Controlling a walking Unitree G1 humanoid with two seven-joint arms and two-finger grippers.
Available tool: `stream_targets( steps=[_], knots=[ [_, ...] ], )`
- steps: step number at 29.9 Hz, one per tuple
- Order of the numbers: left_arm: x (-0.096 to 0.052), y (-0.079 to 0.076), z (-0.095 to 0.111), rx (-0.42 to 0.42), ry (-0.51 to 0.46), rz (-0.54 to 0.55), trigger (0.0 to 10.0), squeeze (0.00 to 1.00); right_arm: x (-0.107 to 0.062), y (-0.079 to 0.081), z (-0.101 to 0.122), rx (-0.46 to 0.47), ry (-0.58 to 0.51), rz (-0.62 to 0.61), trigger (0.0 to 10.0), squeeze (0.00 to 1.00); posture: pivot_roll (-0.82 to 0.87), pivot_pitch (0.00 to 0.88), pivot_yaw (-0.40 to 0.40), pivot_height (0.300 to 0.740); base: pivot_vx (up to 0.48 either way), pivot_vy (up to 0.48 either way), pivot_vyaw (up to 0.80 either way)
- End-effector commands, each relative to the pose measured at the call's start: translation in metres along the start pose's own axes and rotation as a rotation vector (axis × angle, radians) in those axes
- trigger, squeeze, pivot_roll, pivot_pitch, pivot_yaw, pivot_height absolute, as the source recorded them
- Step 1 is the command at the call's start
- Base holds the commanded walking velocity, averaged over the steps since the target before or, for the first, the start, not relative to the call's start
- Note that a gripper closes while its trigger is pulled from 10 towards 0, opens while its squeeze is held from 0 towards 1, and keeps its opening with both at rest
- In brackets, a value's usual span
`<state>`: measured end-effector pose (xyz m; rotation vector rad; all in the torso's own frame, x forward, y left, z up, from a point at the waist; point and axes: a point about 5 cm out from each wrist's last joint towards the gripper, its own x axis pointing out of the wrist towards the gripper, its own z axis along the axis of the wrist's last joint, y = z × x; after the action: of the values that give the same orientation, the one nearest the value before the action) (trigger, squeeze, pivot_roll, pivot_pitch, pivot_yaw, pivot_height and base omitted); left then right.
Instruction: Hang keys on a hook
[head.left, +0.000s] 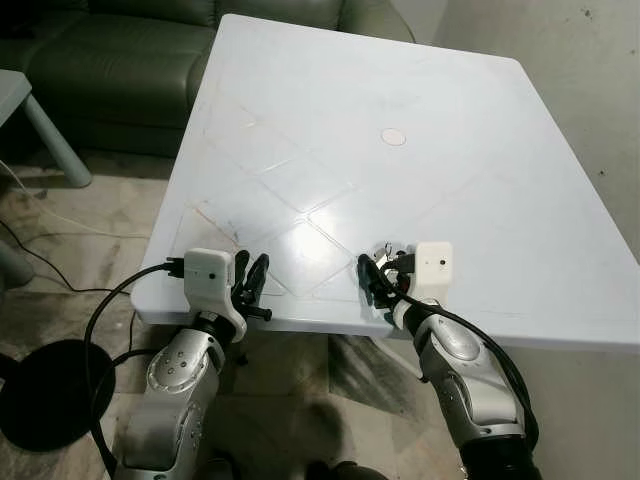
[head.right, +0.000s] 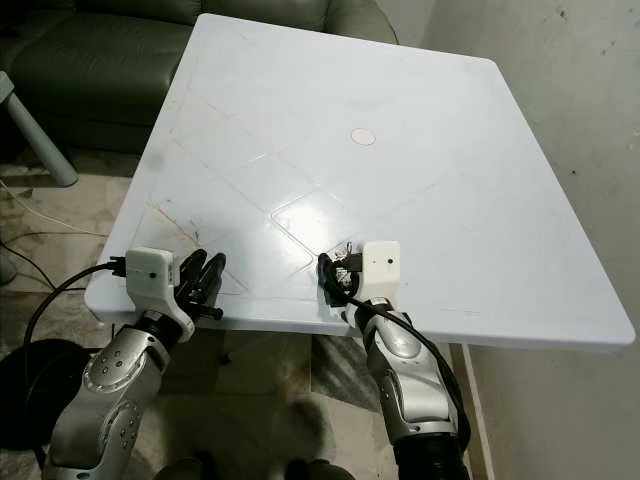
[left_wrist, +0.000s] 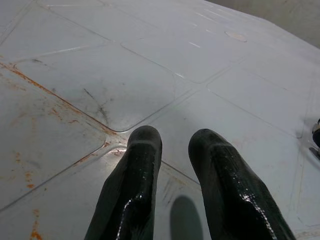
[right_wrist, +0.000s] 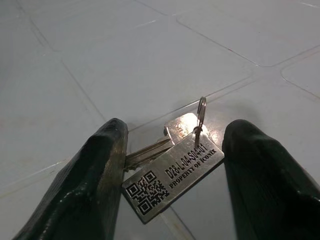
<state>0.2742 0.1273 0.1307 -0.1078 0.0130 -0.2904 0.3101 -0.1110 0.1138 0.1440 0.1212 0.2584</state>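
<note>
The keys (right_wrist: 172, 160) are held just over the white table (head.left: 480, 150) near its front edge, a metal tag with a QR code on top and a split ring standing up from them. The right gripper (right_wrist: 172, 165) holds them with its fingers spread wide, one finger (right_wrist: 100, 170) touching the key blades, the other (right_wrist: 265, 170) touching the tag's corner. The right arm reaches up from below the table edge, wrist bent so the fingers rest low on the surface. The left gripper (left_wrist: 175, 165) sits at the table's front left corner, fingers a narrow gap apart and holding nothing. A small round disc (head.left: 394, 136) sits mid-table, well apart. A dark green sofa (head.left: 120, 60) stands behind, and black cables (head.left: 60, 280) cross the floor.
</note>
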Motion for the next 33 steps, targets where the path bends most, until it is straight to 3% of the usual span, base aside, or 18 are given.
stream_targets(
  steps=[1, 10, 11, 12, 13, 14, 15, 16, 19, 21, 24, 28, 30, 31, 33],
  knots=[
    [0.0, -0.003, 0.002, 0.014, 0.0, -0.003, 10.0, 0.0, 0.0, -0.005, 0.001, 0.005, -0.007, -0.036, 10.0, 0.0, 0.05, 0.183, -0.139, 0.74, 0.0, 0.0, 0.0],
    [0.002, -0.004, 0.003, 0.012, -0.006, -0.008, 10.0, 0.0, 0.002, -0.002, 0.005, 0.023, -0.045, -0.05, 9.6, 0.0, 0.05, 0.176, -0.138, 0.74, 0.0, 0.0, 0.0],
    [0.002, -0.004, 0.003, 0.012, -0.006, -0.008, 10.0, 0.0, 0.003, -0.001, 0.005, 0.023, -0.046, -0.051, 8.7, 0.0, 0.05, 0.175, -0.138, 0.74, 0.0, 0.0, 0.0],
    [0.002, -0.004, 0.003, 0.013, -0.006, -0.009, 10.0, 0.0, 0.003, -0.001, 0.005, 0.024, -0.046, -0.053, 8.5, 0.0, 0.05, 0.175, -0.138, 0.74, 0.0, 0.0, 0.0],
    [0.002, -0.004, 0.004, 0.012, -0.007, -0.01, 10.0, 0.0, 0.003, -0.001, 0.005, 0.024, -0.046, -0.054, 6.7, 0.0, 0.05, 0.175, -0.138, 0.74, 0.0, 0.0, 0.0],
    [0.002, -0.004, 0.004, 0.012, -0.007, -0.011, 10.0, 0.0, 0.004, -0.001, 0.005, 0.024, -0.046, -0.055, 6.7, 0.0, 0.05, 0.174, -0.138, 0.74, 0.0, 0.0, 0.0],
    [0.003, -0.004, 0.004, 0.013, -0.007, -0.011, 10.0, 0.0, 0.004, -0.001, 0.005, 0.024, -0.049, -0.057, 5.9, 0.0, 0.05, 0.174, -0.138, 0.74, 0.0, 0.0, 0.0],
    [0.003, -0.005, 0.004, 0.013, -0.008, -0.014, 10.0, 0.0, 0.004, 0.0, 0.005, 0.025, -0.051, -0.059, 3.6, 0.0, 0.05, 0.174, -0.138, 0.74, 0.0, 0.0, 0.0],
    [0.003, -0.009, 0.005, 0.007, -0.008, -0.03, 10.0, 0.0, 0.005, 0.0, 0.005, 0.027, -0.054, -0.061, 3.3, 0.0, 0.05, 0.173, -0.138, 0.74, 0.0, 0.0, 0.0],
    [0.003, -0.014, 0.004, 0.005, -0.008, -0.051, 10.0, 0.0, 0.005, 0.0, 0.005, 0.028, -0.054, -0.061, 4.0, 0.0, 0.05, 0.174, -0.138, 0.74, 0.0, 0.0, 0.0],
    [0.004, -0.023, 0.004, 0.003, -0.007, -0.09, 10.0, 0.0, 0.005, 0.0, 0.005, 0.03, -0.054, -0.062, 4.1, 0.0, 0.06, 0.176, -0.141, 0.74, 0.0, 0.0, 0.0],
    [0.003, -0.041, 0.003, -0.002, -0.002, -0.16, 10.0, 0.0, 0.006, 0.0, 0.006, 0.03, -0.06, -0.067, 3.6, 0.0, 0.05, 0.176, -0.139, 0.74, 0.0, 0.0, 0.0],
    [0.002, -0.044, 0.002, -0.004, 0.0, -0.175, 10.0, 0.0, 0.006, -0.001, 0.006, 0.031, -0.063, -0.069, 3.0, 0.0, 0.05, 0.175, -0.138, 0.74, 0.0, 0.0, 0.0],
    [0.003, -0.044, 0.002, -0.003, 0.001, -0.176, 10.0, 0.0, 0.006, -0.001, 0.006, 0.032, -0.064, -0.07, 2.2, 0.0, 0.05, 0.176, -0.136, 0.74, 0.0, 0.0, 0.0],
    [0.003, -0.044, 0.002, -0.001, 0.0, -0.176, 10.0, 0.0, 0.006, -0.001, 0.007, 0.033, -0.066, -0.072, 1.9, 0.0, 0.05, 0.175, -0.136, 0.74, 0.0, 0.0, 0.0]
  ],
)
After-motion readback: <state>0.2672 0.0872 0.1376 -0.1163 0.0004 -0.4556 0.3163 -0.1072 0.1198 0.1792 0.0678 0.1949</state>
